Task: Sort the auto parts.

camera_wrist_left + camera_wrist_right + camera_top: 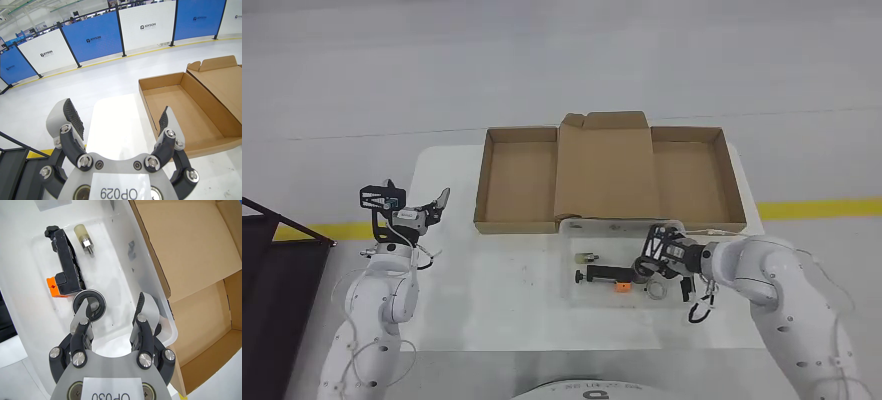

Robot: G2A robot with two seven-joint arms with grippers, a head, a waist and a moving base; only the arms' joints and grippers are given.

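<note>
A clear plastic tray in front of the cardboard box holds a black clamp block with an orange end, a steel bolt with a cream cap and a black ring bearing. My right gripper is down in the tray, open, with one finger above the ring. Over the table's left end my left gripper is held up, open, nothing between its pads.
The open cardboard box lies behind the tray with a left and a right compartment and a raised flap between them. A small dark piece sits by the tray wall. A dark rack stands left of the table.
</note>
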